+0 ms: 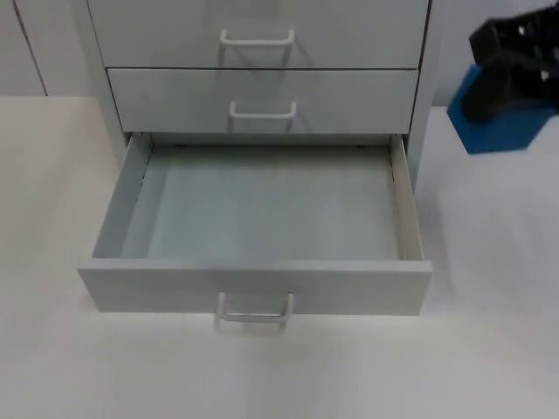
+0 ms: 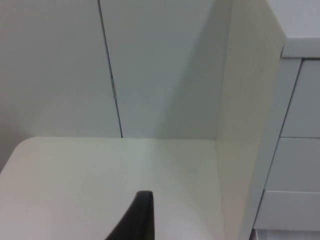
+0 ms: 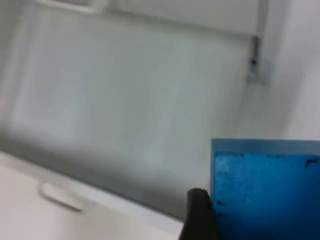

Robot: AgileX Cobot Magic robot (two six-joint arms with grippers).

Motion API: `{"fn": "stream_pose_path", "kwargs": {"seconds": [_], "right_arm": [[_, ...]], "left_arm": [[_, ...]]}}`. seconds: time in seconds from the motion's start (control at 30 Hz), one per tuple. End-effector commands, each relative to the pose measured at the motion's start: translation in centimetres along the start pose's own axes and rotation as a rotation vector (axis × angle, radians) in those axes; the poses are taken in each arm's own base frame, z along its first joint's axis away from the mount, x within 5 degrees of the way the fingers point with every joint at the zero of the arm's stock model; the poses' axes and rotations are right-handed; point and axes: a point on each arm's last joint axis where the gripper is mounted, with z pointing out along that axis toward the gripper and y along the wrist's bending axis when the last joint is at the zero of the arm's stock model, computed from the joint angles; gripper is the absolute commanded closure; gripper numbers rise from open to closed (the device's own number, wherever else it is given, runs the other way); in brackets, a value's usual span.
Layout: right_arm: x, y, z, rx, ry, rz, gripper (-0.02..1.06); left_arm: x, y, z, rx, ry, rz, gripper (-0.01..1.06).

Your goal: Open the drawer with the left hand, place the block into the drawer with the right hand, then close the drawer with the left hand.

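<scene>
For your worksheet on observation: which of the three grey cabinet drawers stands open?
The bottom grey drawer, pulled out with its hollow inside showing; the middle drawer and top drawer sit flush and shut.

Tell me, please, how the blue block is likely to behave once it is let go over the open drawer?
The blue block, held by the right gripper beside the cabinet, shows flat faces and straight edges, so it would probably land and stay, not roll. It keeps its shape in the grip, suggesting stiffness. The open drawer has a flat floor and walls, which should stop any sliding.
</scene>
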Motion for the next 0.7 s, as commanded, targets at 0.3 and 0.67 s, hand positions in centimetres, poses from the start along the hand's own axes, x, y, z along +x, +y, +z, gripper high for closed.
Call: {"fn": "stream_pose_path", "kwargs": {"seconds": [0.3, 0.67], "right_arm": [[-2.8, 5.6, -1.9, -0.073, -0.152, -0.293, 1.05], [-4.6, 8.6, 3.3, -0.111, -0.106, -0.517, 1.05]], "left_arm": [[-0.2, -0.1, 0.0, 0.018, -0.005, -0.01, 0.0], [-0.2, -0.3, 0.0, 0.033, -0.006, -0.016, 0.0]]}}
